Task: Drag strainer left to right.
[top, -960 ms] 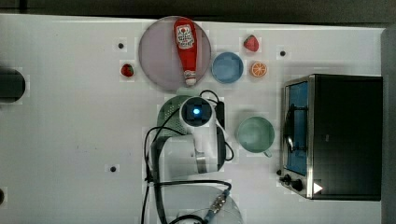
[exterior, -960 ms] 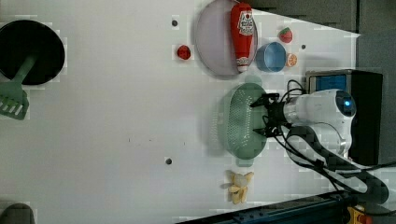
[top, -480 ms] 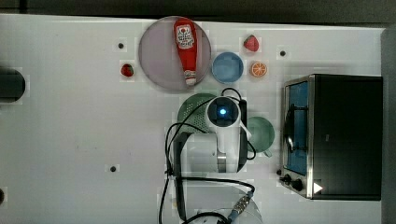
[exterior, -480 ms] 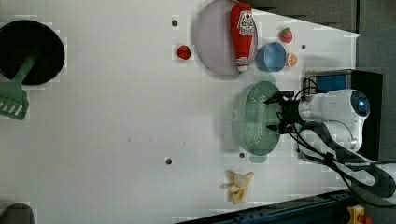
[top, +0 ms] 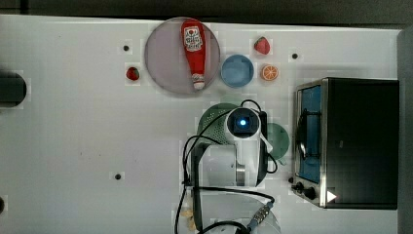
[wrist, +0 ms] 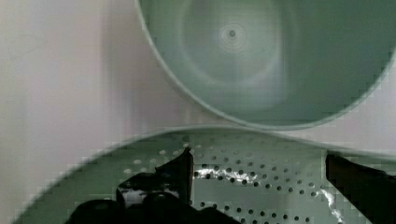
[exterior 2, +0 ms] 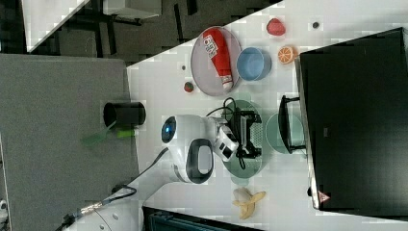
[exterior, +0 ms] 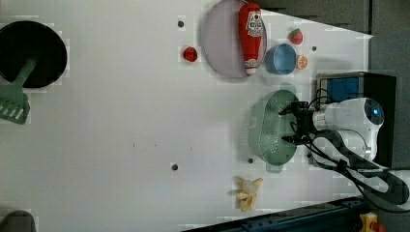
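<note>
- In the wrist view we see our hand (wrist: 257,177) spread wide inside the strainer (wrist: 261,196), one dark finger (wrist: 180,172) on each side over the perforated floor, pinching nothing.
- Just past the strainer's rim in the wrist view stands the green cup (wrist: 280,60), almost touching it, its inside bare.
- In the left view the strainer (exterior: 270,130) lies at the frame's right centre on the white desk (exterior: 121,121), with the hand (exterior: 294,125) reaching in over its right edge.
- In the top view the strainer (top: 214,119) peeks out to the left of the arm, at the centre of the frame, and the green cup (top: 280,139) shows at the arm's right, next to the toaster oven (top: 350,141).
- A banana (exterior: 247,193) lies below the strainer in the left view.
- Farther up the left view a blue bowl (exterior: 280,59) sits beside a grey plate (exterior: 222,43) carrying a ketchup bottle (exterior: 251,31).
- At the left view's far left we see a black pan (exterior: 29,53) and a green spatula (exterior: 14,104).
</note>
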You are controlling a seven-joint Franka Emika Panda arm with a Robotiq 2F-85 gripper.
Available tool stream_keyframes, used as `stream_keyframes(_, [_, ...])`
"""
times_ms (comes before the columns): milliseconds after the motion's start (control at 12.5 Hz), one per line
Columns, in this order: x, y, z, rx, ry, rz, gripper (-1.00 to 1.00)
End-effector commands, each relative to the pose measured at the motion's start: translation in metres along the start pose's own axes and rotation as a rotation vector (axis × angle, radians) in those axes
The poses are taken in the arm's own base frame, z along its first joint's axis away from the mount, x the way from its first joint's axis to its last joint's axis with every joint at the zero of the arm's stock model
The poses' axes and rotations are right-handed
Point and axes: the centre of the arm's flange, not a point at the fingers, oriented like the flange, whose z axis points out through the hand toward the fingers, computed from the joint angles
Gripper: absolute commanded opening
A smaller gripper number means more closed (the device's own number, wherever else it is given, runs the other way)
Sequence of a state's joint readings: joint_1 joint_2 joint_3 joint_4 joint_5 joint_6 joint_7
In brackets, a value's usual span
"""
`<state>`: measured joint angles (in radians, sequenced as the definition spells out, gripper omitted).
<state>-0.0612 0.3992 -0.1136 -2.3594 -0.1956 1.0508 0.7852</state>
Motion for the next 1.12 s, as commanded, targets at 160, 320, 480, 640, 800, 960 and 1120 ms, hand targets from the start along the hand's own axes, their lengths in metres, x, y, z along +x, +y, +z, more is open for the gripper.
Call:
stream_keyframes(160, [-0.008, -0.013, -0.075, 0.112, 0.010, -0.193, 1.00])
stream_keyframes(320, [-0.003, -0.009, -0.135, 0.160, 0.038, -0.386, 1.00])
stream_keyframes(480, [0.001, 0.001, -0.199, 0.155, 0.053, -0.504, 1.00])
stream_keyframes(640, [-0.003, 0.017, -0.268, 0.151, 0.024, -0.512, 1.00])
stream_keyframes(800, [-0.015, 0.036, -0.335, 0.161, -0.029, -0.514, 1.00])
stream_keyframes(960, [-0.014, 0.060, -0.387, 0.139, -0.059, -0.586, 1.00])
stream_keyframes(1120, [-0.006, 0.074, -0.423, 0.149, -0.049, -0.707, 1.00])
